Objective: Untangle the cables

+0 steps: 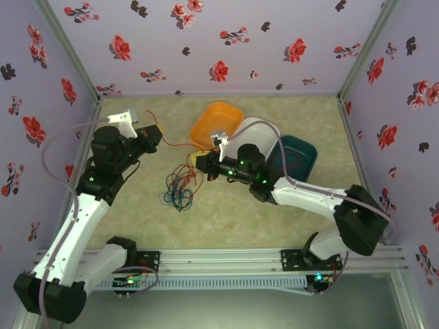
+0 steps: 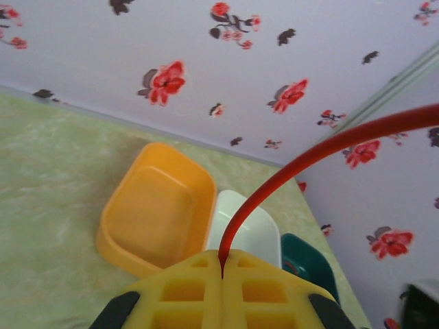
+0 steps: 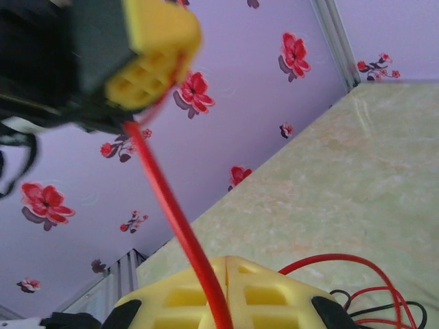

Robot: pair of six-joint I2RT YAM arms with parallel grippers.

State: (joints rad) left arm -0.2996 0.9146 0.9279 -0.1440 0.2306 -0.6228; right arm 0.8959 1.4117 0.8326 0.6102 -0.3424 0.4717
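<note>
Left gripper point(image 2: 221, 259) is pressed together on a red cable point(image 2: 295, 164), which arcs off toward 2 o'clock. Right gripper point(image 3: 225, 264) pinches the same cable, and from there it runs up toward 11 o'clock to the left fingers. Top view: remaining cables point(image 1: 180, 188) — red, blue, black — lie tangled on the table point(image 1: 288, 212), at 7 o'clock from the right gripper. Orange bin point(image 1: 212, 120), white bin point(image 1: 259, 128), teal bin point(image 1: 302, 161) — at 1 to 3 o'clock from it.
</note>
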